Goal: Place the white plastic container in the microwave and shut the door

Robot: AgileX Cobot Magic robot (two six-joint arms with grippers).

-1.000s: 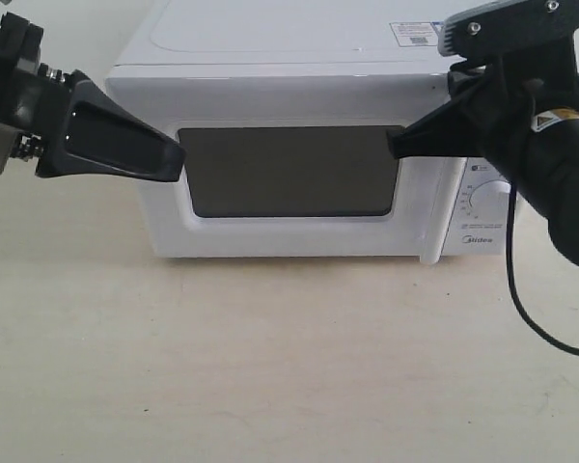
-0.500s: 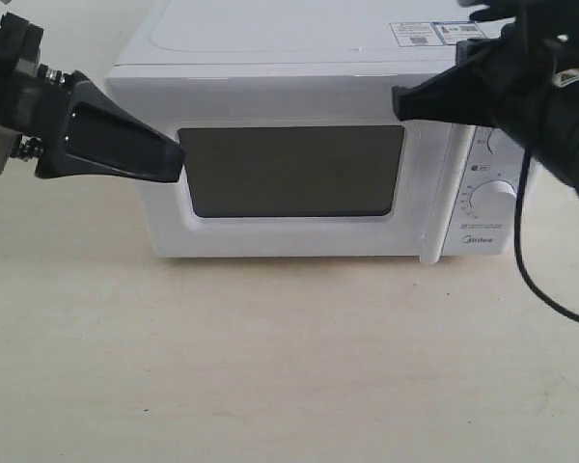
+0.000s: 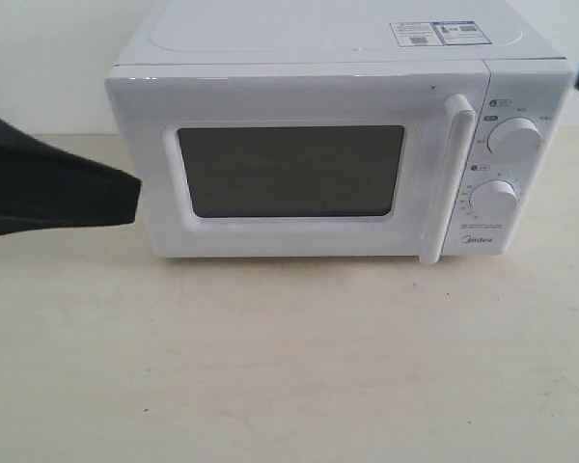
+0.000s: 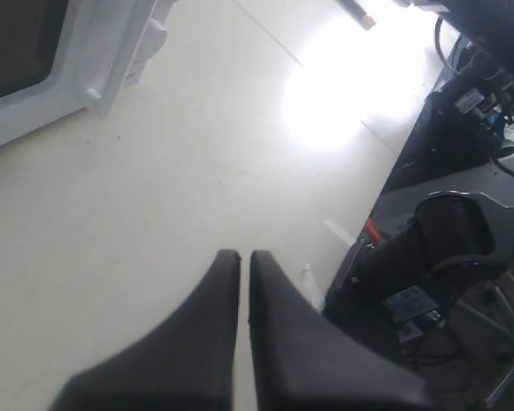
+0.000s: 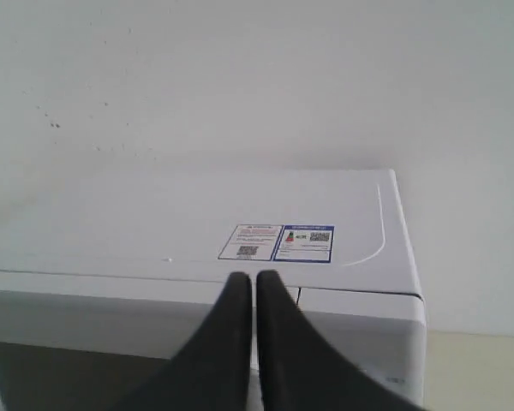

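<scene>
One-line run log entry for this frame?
microwave door: closed | white plastic container: not visible | left gripper: shut, empty | right gripper: shut, empty

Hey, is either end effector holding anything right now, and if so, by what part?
Nothing is held. The left end effector and the right end effector are both shut with nothing between their fingers, and the door is closed.

exterior view close, head-on to the microwave [image 3: 309, 92]; right wrist over its top (left low beside it)
</scene>
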